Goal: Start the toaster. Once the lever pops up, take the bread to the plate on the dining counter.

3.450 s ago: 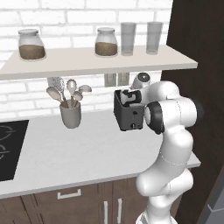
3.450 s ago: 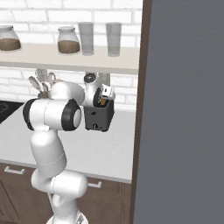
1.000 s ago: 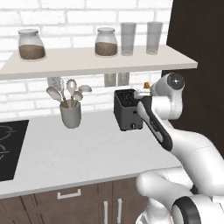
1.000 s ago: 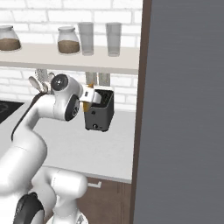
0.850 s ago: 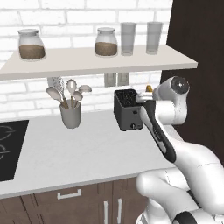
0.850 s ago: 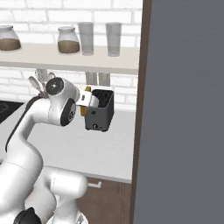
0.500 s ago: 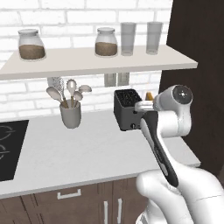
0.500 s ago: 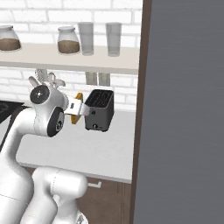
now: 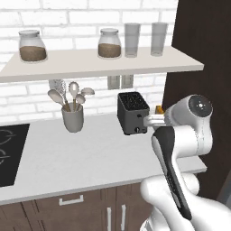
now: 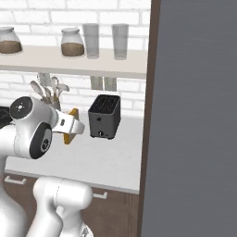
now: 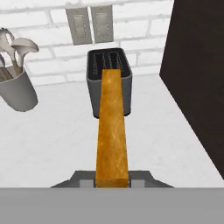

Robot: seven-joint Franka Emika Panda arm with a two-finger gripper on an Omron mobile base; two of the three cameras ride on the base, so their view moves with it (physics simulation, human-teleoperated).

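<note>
In the left base view, the toaster [image 9: 133,113] stands on the white worktop [image 9: 85,155] under the shelf [image 9: 99,63], with the utensil cup [image 9: 72,118] to its left. Its slots look empty. The arm is just to the right of the toaster, and a small orange corner of the bread [image 9: 159,109] shows behind the wrist. I judge that the slice is out of the toaster because the carrying step has begun.

In the right base view, the gripper [image 10: 74,127] is to the left of the toaster and above the worktop, apart from it. The bread [image 10: 70,132] hangs on edge at the hand, so it is lifted, not lying down.

In the hand view, the bread [image 11: 112,131] runs straight out from between the 2 fingers [image 11: 85,183], which are narrow and closed on its near end. The toaster [image 11: 109,81] is beyond the far end of the slice. The plate and the dining counter are not to be made out near the toaster.
</note>
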